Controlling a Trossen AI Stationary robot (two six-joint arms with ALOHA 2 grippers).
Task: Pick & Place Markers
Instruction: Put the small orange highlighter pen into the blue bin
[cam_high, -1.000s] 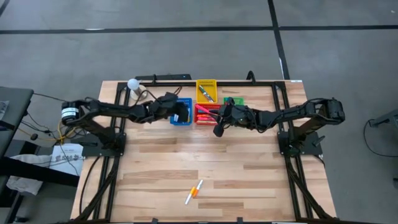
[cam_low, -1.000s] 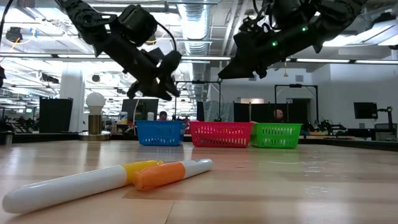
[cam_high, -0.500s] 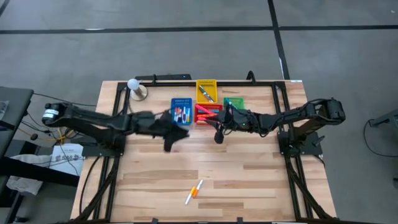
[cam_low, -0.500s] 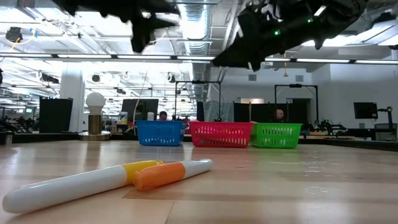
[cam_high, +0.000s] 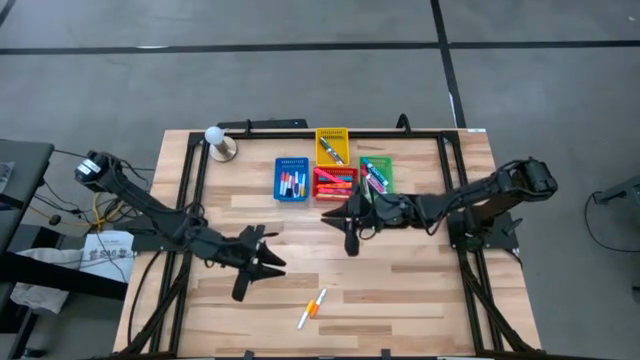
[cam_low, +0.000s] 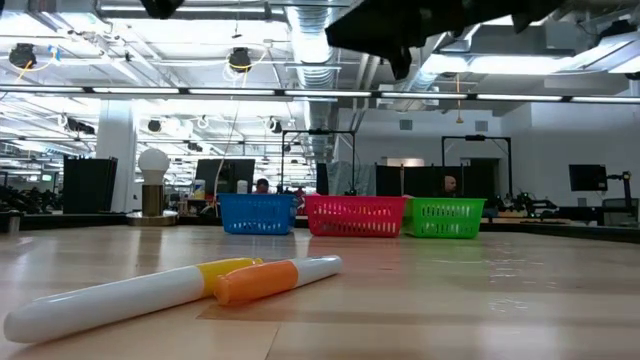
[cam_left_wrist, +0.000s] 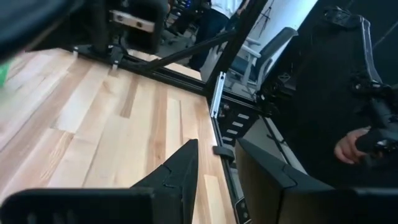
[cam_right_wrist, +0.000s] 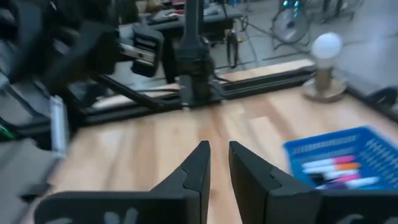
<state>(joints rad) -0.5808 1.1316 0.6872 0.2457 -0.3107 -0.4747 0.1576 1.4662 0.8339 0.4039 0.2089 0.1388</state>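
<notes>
left gripper (cam_high: 247, 279): fingers slightly apart, empty, above bare table | right gripper (cam_high: 349, 229): fingers narrowly apart, empty | two markers (cam_high: 312, 308): on table's front | no legible writing

Bright even overhead light, soft shadows, wrist views motion-blurred

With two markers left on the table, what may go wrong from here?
1. The orange marker and yellow marker lie touching, so the left gripper, now nearby, may catch both or knock one away.
2. Both arms are over the table; if the right gripper also goes there, they may collide.
</notes>
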